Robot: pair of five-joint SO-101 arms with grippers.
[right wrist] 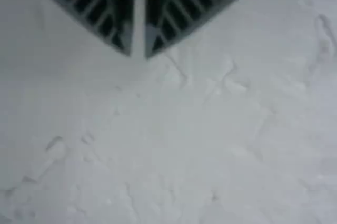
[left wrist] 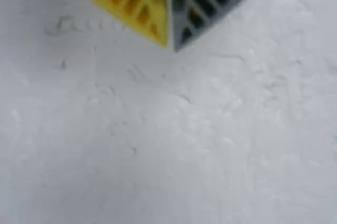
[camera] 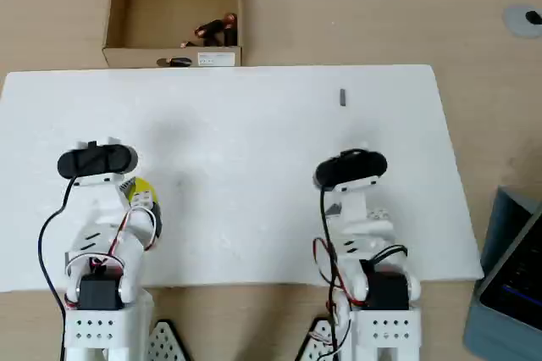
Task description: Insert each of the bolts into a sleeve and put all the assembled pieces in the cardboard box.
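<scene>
Near far edge of mat [camera: 237, 166], dark piece [camera: 342, 97]

Light falls soft and even from above over the white mat [camera: 254, 166], bright but without glare, and my arms throw only faint grey shadows beside them. The inside of the cardboard box [camera: 118, 13] is a shade darker along its walls. Under my left gripper [left wrist: 169, 42] the mat dims toward one corner and brightens opposite. Under my right gripper [right wrist: 138, 50] a dull grey patch lies beside the fingers, and small creases show as thin shadows.
</scene>
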